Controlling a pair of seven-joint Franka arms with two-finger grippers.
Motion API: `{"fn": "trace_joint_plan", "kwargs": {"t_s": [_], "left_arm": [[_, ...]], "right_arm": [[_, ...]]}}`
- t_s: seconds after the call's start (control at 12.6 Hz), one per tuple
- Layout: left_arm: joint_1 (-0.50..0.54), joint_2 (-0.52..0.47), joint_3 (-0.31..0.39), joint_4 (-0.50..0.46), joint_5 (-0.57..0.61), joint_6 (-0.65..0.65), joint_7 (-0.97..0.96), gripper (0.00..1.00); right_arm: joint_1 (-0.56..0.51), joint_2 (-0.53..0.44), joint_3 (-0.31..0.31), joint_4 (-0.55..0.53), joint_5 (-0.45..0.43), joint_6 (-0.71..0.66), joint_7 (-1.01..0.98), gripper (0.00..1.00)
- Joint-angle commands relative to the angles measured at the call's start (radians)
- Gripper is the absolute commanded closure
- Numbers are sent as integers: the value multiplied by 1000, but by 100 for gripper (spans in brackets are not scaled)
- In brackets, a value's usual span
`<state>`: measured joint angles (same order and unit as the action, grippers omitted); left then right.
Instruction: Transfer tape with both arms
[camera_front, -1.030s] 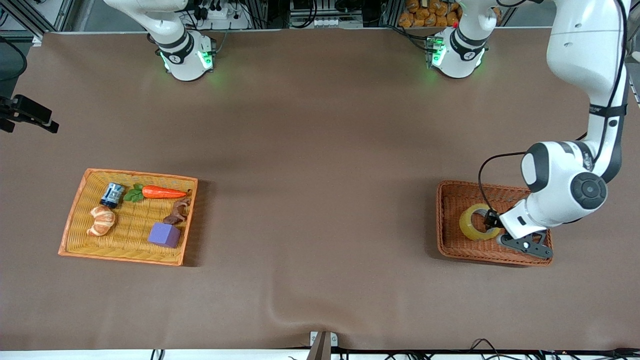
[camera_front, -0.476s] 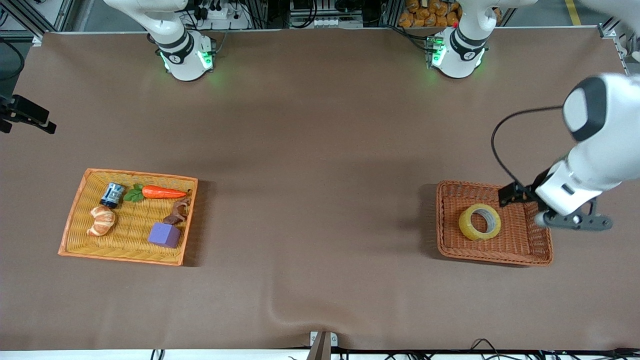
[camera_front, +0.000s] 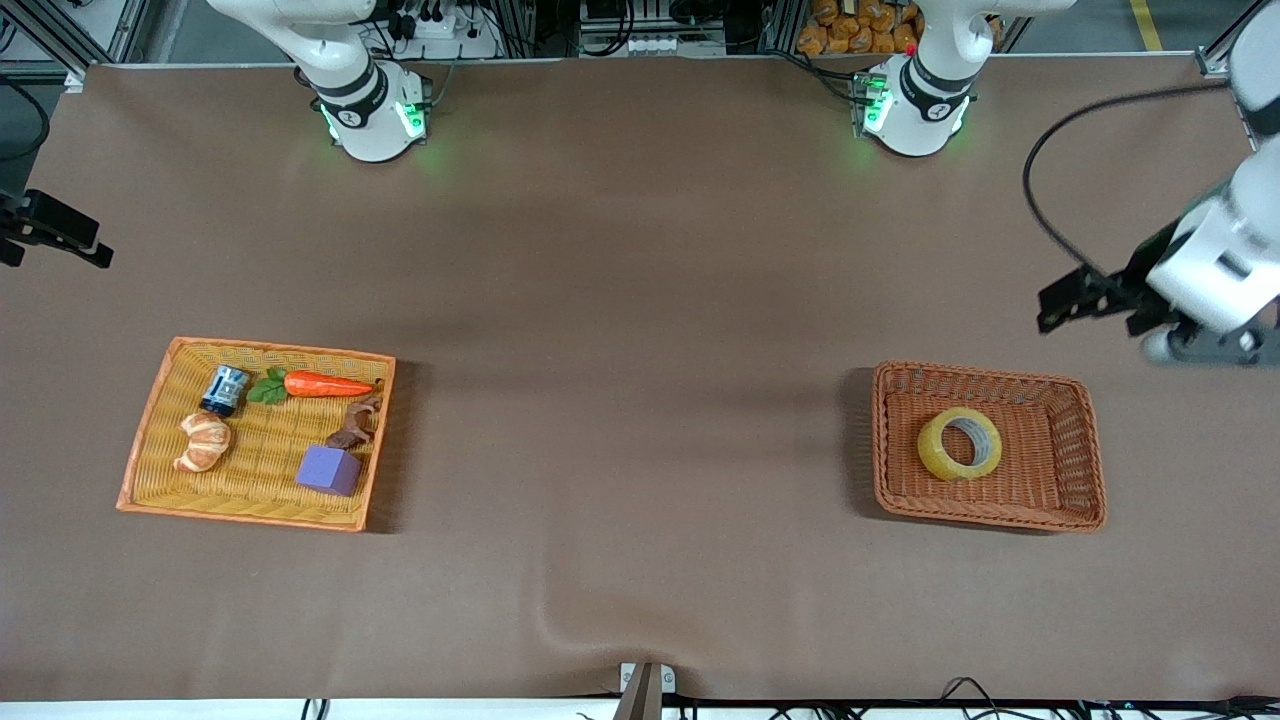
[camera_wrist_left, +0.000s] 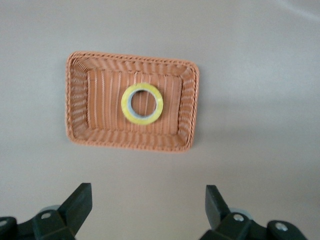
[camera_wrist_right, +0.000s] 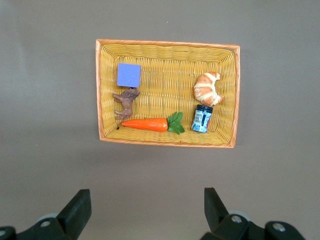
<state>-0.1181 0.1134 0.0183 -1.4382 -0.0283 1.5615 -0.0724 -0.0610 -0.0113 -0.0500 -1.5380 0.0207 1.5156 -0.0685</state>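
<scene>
**Tape lies flat in the brown basket, below the open left gripper**

The tape (camera_front: 960, 444) is seen in the brown wicker basket (camera_front: 985, 515), toward the left arm's end of the table, in the lower half of the front view. It is laid flat with its wide hole turned upward, near the middle of the basket floor and apart from every wall. Being a ring, it has no long axis, so no turn of the wrist is favoured.

The left gripper (camera_wrist_left: 147, 191) is held high in the air with its fingers (camera_wrist_left: 80, 197) spread wide and nothing between them. In its wrist view, the basket and tape (camera_wrist_left: 142, 103) sit in the upper middle of the frame, well apart from the fingertips.

The right gripper (camera_wrist_right: 145, 192) is likewise spread open and empty. It waits over the yellow basket (camera_wrist_right: 167, 142), in which a carrot (camera_wrist_right: 145, 124), a croissant (camera_wrist_right: 207, 88) and a purple cube (camera_wrist_right: 129, 74) are kept.

The left arm is judged much the nearer to the tape. Any grasp would probably be made with one finger in the hole and one outside the wall.
</scene>
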Motion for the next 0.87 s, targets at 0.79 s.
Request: {"fn": "trace_joint_plan", "kwargs": {"t_s": [0.79], "left_arm": [[88,-158,-104,-145,28,-37,34,0]], "right_arm": [[-13,4,13,12,8,-5,4,0]]}}
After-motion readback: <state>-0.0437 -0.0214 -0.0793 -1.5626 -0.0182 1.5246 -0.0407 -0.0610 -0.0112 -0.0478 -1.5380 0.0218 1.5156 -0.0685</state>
